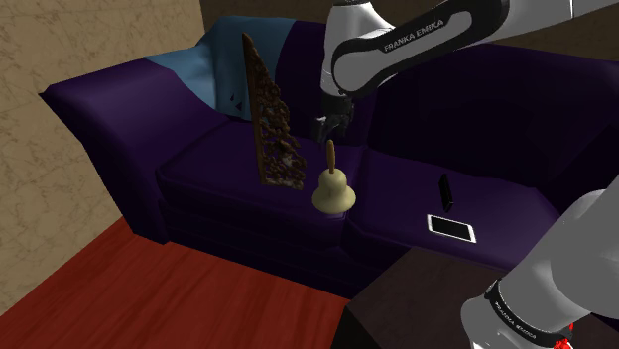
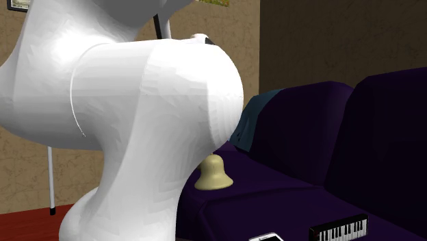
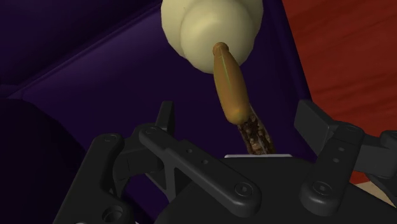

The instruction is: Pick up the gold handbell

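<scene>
pincer: in the shoulder view the pincer (image 1: 331,127) hangs right above the bell's handle, so the bell's at its 6 o'clock. In the wrist view the pincer (image 3: 240,119) is spread wide. There's a black finger (image 3: 165,116) either side of the handle tip with a gap on both sides, so it's got hold of nothing.
handbell: the pale gold handbell (image 1: 333,193) stands upright on the sofa seat, close to the front edge. Its brown wooden handle (image 1: 330,157) points straight up. In the second exterior view it peeks out (image 2: 214,174) from behind the arm, and it's on the seat there too.
sofa: dark purple sofa (image 1: 198,169), carries pretty much everything here.
carved panel: a brown carved panel (image 1: 270,119) stands on edge on the seat. It's at the bell's 10 o'clock, and its lower corner is just beside the bell.
blue cloth: a blue cloth (image 1: 213,64) is draped over the backrest, around 10 o'clock from the panel.
phone: a white-framed phone (image 1: 451,228) lies flat on the seat at the bell's 4 o'clock, well apart from it.
black slab: a small black slab (image 1: 445,190) sits at the phone's 12 o'clock, honestly can't tell what it is from there.
keyboard: the second exterior view has a tiny keyboard (image 2: 339,228) on the seat, at 4 o'clock from the bell.
floor: reddish wood floor (image 1: 149,288) in front of the sofa.
stand: dark box stand (image 1: 417,297) at the phone's 6 o'clock.
arm: the white arm (image 2: 137,123) hogs the second exterior view's 9 o'clock side.
</scene>
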You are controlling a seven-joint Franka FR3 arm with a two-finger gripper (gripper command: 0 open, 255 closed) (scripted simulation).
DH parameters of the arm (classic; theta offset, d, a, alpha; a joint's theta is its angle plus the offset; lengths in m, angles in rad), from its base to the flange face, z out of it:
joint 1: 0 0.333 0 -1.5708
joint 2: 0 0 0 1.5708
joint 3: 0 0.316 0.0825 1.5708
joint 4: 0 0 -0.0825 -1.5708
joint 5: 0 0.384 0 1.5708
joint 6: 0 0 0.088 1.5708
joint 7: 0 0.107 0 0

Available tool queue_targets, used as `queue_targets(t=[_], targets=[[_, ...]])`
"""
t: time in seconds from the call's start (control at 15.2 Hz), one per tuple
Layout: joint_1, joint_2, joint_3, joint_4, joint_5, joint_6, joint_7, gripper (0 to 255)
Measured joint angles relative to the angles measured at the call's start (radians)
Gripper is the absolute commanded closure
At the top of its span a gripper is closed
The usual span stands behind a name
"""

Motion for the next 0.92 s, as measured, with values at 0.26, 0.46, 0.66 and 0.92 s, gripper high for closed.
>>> queue_targets(t=[0.26,0.46,0.66,0.92], targets=[[-0.001,0.022,-0.001,-0.02,-0.007,0.041,0.006,255],[-0.001,0.022,-0.001,-0.023,-0.007,0.045,0.007,255],[-0.001,0.022,-0.001,-0.023,-0.007,0.045,0.007,255],[-0.001,0.022,-0.001,-0.022,-0.008,0.045,0.007,255]])
